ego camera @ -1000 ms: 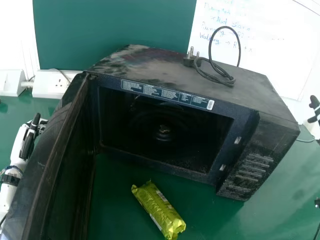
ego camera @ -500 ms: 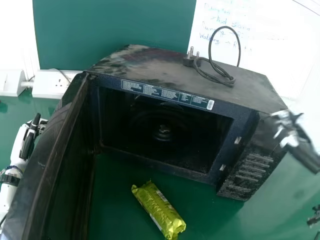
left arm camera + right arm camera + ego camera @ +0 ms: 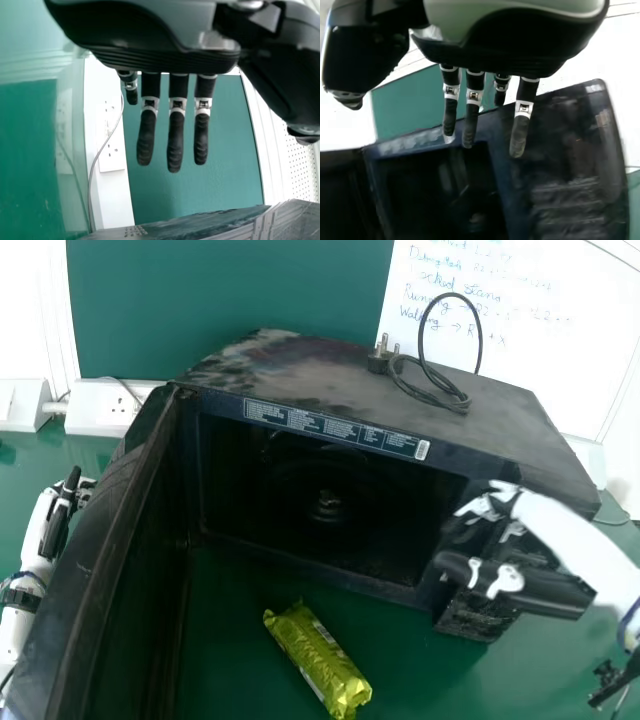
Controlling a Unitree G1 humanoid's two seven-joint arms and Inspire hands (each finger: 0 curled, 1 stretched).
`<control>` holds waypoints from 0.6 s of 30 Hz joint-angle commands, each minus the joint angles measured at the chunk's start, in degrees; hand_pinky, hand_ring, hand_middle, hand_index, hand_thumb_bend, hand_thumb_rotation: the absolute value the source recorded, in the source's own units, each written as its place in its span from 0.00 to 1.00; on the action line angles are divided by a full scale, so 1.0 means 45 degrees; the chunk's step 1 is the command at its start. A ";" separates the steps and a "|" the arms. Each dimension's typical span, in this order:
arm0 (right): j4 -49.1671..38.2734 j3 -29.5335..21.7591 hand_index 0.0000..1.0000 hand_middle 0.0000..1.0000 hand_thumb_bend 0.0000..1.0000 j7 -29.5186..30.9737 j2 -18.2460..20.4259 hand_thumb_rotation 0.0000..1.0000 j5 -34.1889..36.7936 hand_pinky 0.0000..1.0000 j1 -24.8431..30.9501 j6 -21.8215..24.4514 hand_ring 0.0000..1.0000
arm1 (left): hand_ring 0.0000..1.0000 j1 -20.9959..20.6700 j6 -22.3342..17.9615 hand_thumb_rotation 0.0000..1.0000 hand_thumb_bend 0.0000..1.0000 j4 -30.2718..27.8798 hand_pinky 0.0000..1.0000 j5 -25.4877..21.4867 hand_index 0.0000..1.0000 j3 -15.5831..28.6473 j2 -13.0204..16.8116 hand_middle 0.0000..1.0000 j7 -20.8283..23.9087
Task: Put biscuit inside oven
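1. Biscuit packet (image 3: 318, 662): lying slantwise on the green table (image 3: 400, 680), in front of the oven's open mouth and well short of it, with nothing holding it.
2. Oven door (image 3: 105, 540): swung wide open, along the packet's left side. It should need no handling before loading.
3. Left hand (image 3: 60, 525): beyond the door, fingers extended, empty.
4. Right hand (image 3: 545, 590): in front of the control panel, apart from the packet. Its fingers are loosely bent and about half open, with nothing in them. The step looks like the approach to pick up. Next, it should come down and inward to the packet, clear the oven's corner, then close round the wrapper gently enough not to crush it.
5. Oven (image 3: 565, 480): its dark cavity, with a hub (image 3: 327, 505) on the floor, would receive the packet after a level lift.
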 commanded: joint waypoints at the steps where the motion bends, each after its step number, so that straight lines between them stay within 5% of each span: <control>1: 0.0258 0.0191 0.72 0.66 0.95 -0.0090 0.0282 0.59 0.0335 0.46 -0.0076 -0.0521 0.61 | 0.32 0.0079 -0.0036 0.08 0.52 -0.0008 0.27 -0.0094 0.48 0.0053 -0.0006 0.39 -0.0001; 6: 0.0537 0.0747 0.76 0.65 0.99 -0.0088 0.0352 0.56 0.1034 0.40 -0.0204 -0.0781 0.56 | 0.32 0.0052 -0.0073 0.08 0.52 0.0056 0.27 -0.0074 0.48 0.0056 0.0008 0.39 0.0005; 12: -0.0003 0.1222 0.85 0.78 0.93 0.0047 -0.0351 0.55 0.1602 0.51 -0.0507 0.0643 0.71 | 0.32 0.0046 -0.0114 0.08 0.52 0.0089 0.27 -0.0169 0.48 0.0076 -0.0016 0.39 -0.0063; 18: 0.0171 0.1737 0.84 0.76 0.95 0.0146 -0.0635 0.57 0.1129 0.53 -0.0601 -0.0400 0.72 | 0.32 0.0041 -0.0274 0.08 0.52 0.0152 0.27 -0.0133 0.48 0.0062 0.0014 0.39 -0.0111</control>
